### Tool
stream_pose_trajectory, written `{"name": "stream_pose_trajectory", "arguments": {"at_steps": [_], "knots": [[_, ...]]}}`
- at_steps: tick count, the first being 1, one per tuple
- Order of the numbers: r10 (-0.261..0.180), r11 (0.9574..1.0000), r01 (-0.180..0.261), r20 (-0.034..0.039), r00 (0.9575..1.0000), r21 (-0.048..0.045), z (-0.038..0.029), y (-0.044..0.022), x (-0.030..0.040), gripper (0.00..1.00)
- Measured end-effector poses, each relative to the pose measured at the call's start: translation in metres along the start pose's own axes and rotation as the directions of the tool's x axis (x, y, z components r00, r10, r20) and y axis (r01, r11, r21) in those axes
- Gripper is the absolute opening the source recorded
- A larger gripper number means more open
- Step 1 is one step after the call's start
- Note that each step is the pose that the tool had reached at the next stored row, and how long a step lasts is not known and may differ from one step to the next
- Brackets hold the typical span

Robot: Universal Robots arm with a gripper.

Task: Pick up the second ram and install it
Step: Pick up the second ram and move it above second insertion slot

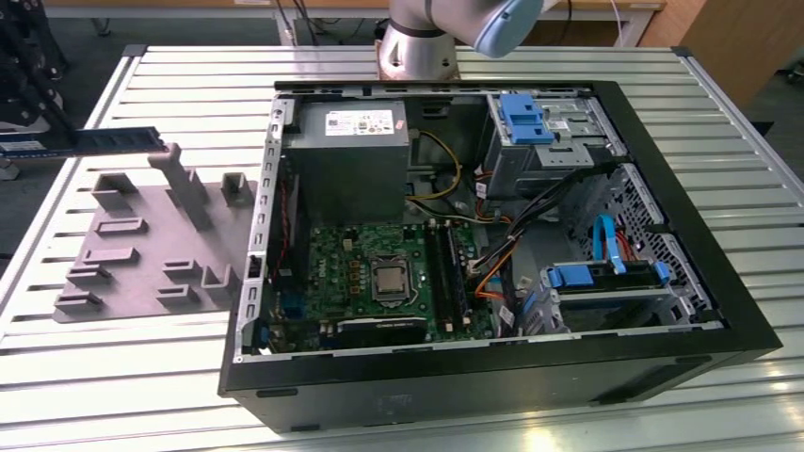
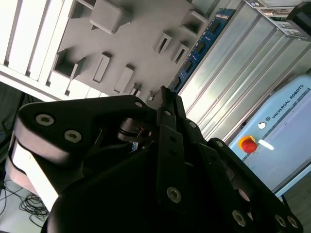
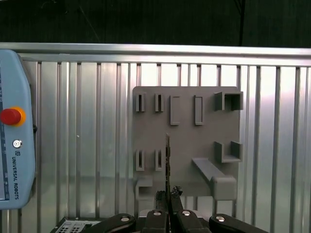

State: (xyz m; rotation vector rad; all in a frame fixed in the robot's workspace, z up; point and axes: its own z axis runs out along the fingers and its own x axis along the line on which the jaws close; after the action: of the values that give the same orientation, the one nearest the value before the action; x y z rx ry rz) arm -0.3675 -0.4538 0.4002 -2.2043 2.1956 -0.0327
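Note:
The second ram (image 1: 122, 140), a thin dark blue-green stick with black chips, hangs level in the air above the far end of the grey holder plate (image 1: 126, 247), at the exterior view's left. My gripper (image 3: 168, 198) is shut on the middle of it. In the first wrist view the ram (image 3: 167, 158) shows edge-on, sticking out from between the fingers over the plate (image 3: 187, 141). The second wrist view has the ram (image 2: 198, 50) running out past the black gripper (image 2: 167, 97). The long black motherboard slots (image 1: 447, 268) lie inside the open computer case (image 1: 503, 377), well to the exterior view's right of the ram.
The case holds a grey power supply (image 1: 345, 155), a processor socket (image 1: 388, 279), blue drive brackets (image 1: 603, 275) and loose cables (image 1: 503, 254). Upright holder blocks (image 1: 183, 184) rise from the plate. A teach pendant with a red button (image 3: 10, 116) lies on the slatted metal table (image 1: 151, 377).

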Motion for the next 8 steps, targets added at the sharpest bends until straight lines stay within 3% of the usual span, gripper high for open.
{"name": "stream_pose_trajectory", "arguments": {"at_steps": [8], "knots": [[0.0,1.0,0.0,0.0,1.0,-0.0001,0.0003,-0.0101,0.0,0.14]]}}
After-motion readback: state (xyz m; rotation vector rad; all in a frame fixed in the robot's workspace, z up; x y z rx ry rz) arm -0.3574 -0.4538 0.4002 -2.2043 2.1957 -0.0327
